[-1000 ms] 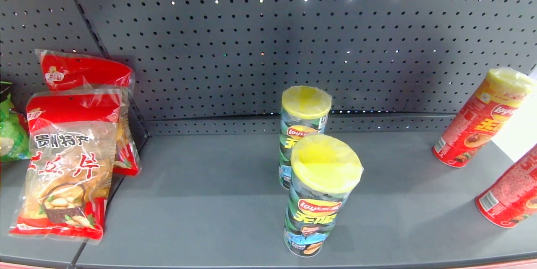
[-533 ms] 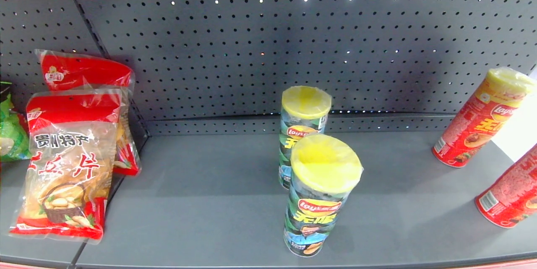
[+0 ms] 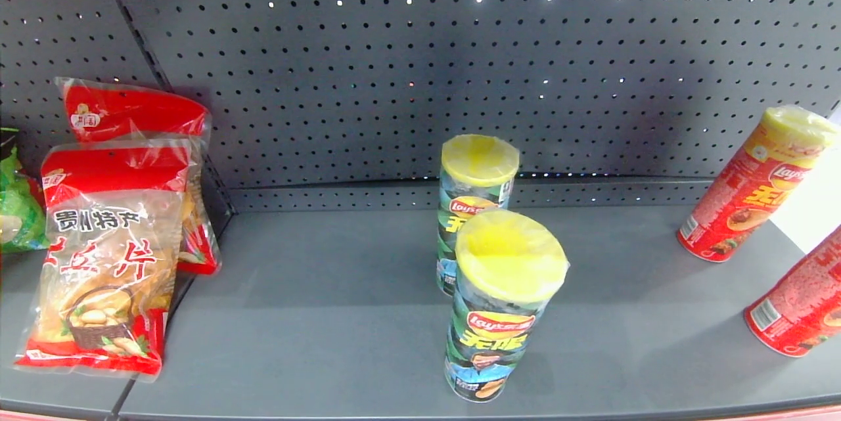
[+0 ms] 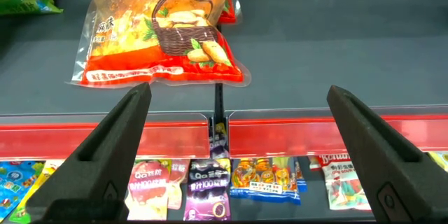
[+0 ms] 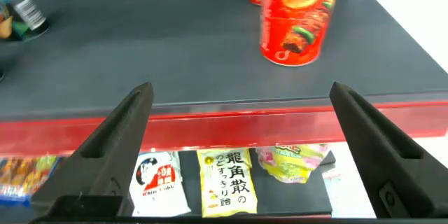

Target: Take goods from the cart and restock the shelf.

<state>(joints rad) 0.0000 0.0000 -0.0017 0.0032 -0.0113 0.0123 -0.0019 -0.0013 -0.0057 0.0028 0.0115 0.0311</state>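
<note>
Both released and empty — left end effector [image 4: 238, 89], right end effector [image 5: 241, 87] — facing the shelf [image 3: 328, 316].

Bare shelf [image 3: 315, 316] lies between bags [image 3: 105, 257] and 2 green cans [image 3: 499, 316]

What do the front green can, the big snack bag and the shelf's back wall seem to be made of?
Front green can: probably printed cardboard, glossy label wrap. Its yellow lid: likely plastic, slightly translucent. Snack bag: clear shiny plastic film, wrinkled, contents visible. Back wall: likely painted metal, matt grey, punched holes.
</note>
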